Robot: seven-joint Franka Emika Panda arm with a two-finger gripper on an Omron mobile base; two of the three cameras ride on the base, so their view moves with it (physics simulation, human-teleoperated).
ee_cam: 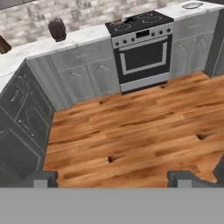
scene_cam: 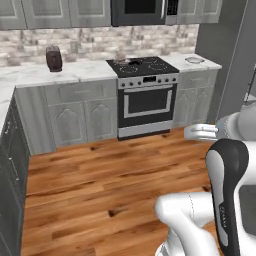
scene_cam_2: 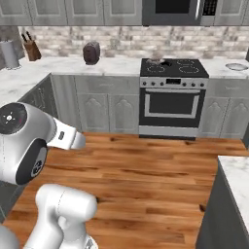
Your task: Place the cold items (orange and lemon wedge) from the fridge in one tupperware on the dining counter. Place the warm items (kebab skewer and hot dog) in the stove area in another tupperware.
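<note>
The stove area faces me across the wood floor: a steel range [scene_cam: 147,95] [scene_cam_2: 172,97] [ee_cam: 141,48] with a black cooktop and a dark oven door. Small things [scene_cam: 125,61] [scene_cam_2: 156,61] lie at the cooktop's back left, too small to name. My gripper [ee_cam: 113,179] hangs open high above the floor, its two dark fingertips [ee_cam: 41,178] far apart with nothing between them. A marble corner of the dining counter [scene_cam_2: 237,177] shows at the lower right. The tall grey fridge [scene_cam: 234,55] stands right of the stove counter. The orange, lemon wedge and tupperware are out of view.
A round grey plate [scene_cam: 194,60] [scene_cam_2: 237,66] [ee_cam: 192,5] sits on the counter right of the stove. A dark jar [scene_cam: 53,58] [scene_cam_2: 91,52] [ee_cam: 57,29] stands on the left counter, with a knife block [scene_cam_2: 31,48] farther left. Dark cabinets [scene_cam: 12,150] line the left wall.
</note>
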